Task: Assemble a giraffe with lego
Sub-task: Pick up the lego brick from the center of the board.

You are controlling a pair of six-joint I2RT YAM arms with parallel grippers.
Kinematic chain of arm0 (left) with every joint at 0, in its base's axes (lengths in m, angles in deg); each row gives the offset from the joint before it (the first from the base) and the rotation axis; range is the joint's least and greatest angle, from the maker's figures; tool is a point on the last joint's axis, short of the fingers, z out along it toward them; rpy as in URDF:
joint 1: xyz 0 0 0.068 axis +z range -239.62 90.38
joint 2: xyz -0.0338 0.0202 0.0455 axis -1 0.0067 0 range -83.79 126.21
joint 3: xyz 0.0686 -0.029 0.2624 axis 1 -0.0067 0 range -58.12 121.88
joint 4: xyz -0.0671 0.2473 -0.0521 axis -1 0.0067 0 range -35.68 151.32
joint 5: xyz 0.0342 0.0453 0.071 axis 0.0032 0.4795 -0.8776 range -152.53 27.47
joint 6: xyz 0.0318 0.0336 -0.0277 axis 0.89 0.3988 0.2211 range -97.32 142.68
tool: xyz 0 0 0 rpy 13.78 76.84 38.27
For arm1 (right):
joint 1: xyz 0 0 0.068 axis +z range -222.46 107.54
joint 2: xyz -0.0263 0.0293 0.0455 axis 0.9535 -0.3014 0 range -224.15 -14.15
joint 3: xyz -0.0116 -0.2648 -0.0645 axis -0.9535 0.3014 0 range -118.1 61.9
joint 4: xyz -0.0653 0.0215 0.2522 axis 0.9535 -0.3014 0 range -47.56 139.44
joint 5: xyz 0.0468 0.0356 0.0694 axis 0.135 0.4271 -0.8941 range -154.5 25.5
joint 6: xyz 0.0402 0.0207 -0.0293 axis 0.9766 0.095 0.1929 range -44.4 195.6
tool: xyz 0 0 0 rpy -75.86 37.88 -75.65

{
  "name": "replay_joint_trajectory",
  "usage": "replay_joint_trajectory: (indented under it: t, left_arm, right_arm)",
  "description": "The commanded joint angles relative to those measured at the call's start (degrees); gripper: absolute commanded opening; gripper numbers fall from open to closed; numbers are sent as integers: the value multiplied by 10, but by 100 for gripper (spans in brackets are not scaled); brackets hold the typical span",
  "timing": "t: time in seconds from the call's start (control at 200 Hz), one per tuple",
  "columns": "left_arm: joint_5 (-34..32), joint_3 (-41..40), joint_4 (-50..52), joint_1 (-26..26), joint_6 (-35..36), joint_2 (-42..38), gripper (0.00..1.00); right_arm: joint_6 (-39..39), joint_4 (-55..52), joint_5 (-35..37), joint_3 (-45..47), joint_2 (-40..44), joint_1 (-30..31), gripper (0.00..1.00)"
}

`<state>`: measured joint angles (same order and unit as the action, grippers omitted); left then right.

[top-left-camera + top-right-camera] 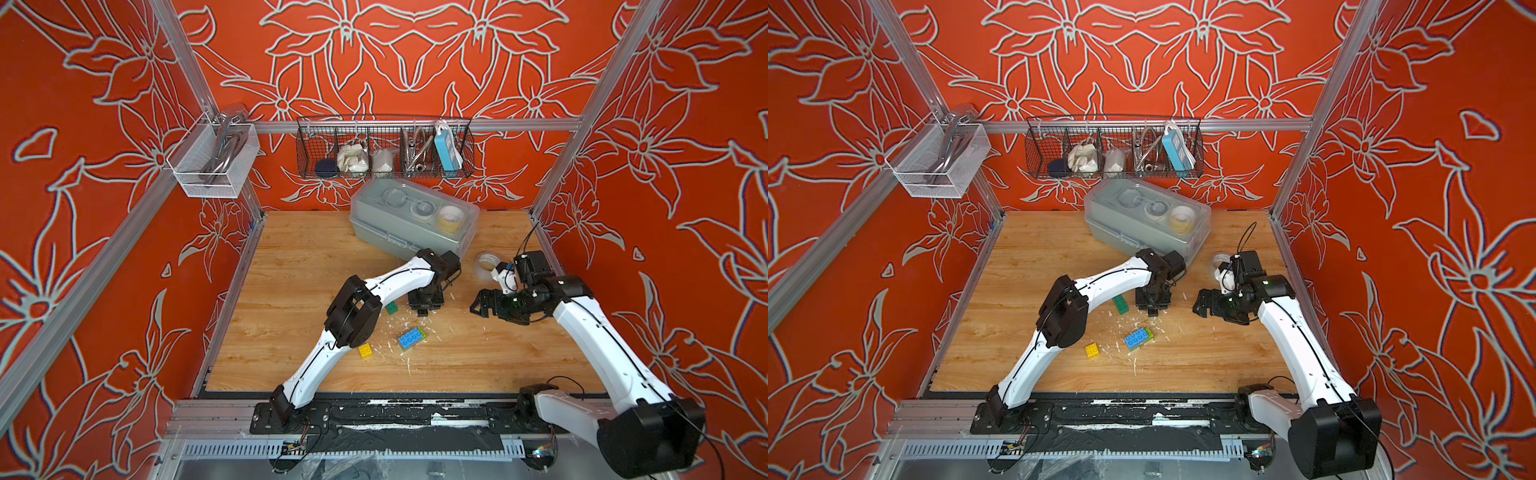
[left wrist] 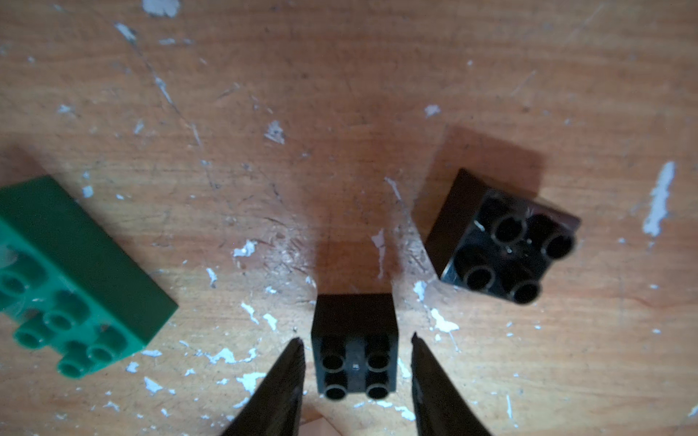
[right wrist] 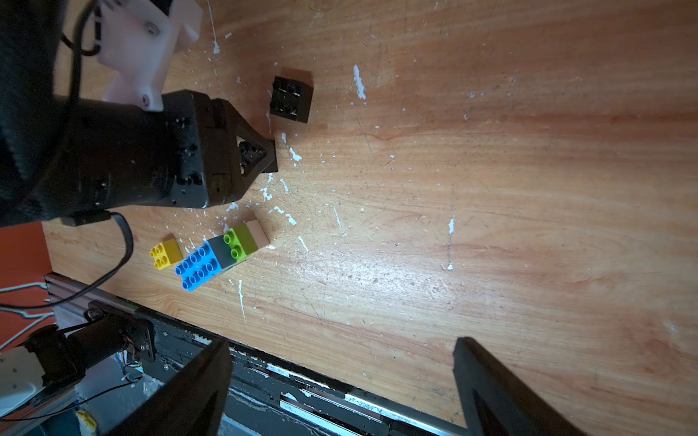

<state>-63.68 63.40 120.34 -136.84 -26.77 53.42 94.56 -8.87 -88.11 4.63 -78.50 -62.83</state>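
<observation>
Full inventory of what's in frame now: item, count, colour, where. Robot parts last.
black brick: 1, black, on the table between the left jaws, gaps both sides
loose black brick: 1, black, beside it, apart
dark green brick: 1, long, lying apart
yellow brick: 1, yellow, near the left arm's elbow
partial build: 1, blue with lime and white bricks, beside the yellow brick
grey box: 1, at the back, tape rolls inside
tape roll: 1, clear, by the right arm
wire basket: 1, black, back rail
mesh basket: 1, white, left rail
left gripper: open, straddling the black brick
right gripper: open, empty
</observation>
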Motion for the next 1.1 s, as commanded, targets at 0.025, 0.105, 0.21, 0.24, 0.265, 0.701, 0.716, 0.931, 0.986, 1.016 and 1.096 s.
replay_joint_trajectory:
  t: [0.025,0.105,0.21,0.24,0.265,0.701,0.716,0.931,0.986,1.016,1.096]
  left_arm:
    - [4,10,17,-1,3,13,43]
    - [5,9,17,-1,3,14,43]
    - [8,5,14,-1,2,14,40]
    - [10,2,12,-1,2,14,39]
    - [10,1,11,-1,2,14,38]
    - [17,-14,5,2,3,10,36]
    - [18,-16,4,2,3,10,37]
    - [19,-26,0,2,2,6,40]
    - [17,-25,0,2,3,5,39]
    - [15,-26,0,2,3,4,38]
    - [12,-27,0,2,4,-1,35]
  right_arm:
    - [-4,-3,-6,1,0,-4,96]
    - [-4,-3,-5,1,0,-5,96]
    - [-4,-4,-6,1,0,-4,96]
    - [-4,-4,-8,1,0,-4,96]
    - [-4,-4,-8,1,0,-5,96]
    - [-4,-2,-10,1,0,-5,96]
    - [-4,-2,-10,1,0,-4,96]
    - [-4,-1,-10,1,-1,-5,96]
    - [-5,-1,-10,1,-1,-4,96]
    - [-5,-1,-10,1,-1,-5,96]
    - [-5,-1,-10,1,-1,-5,96]
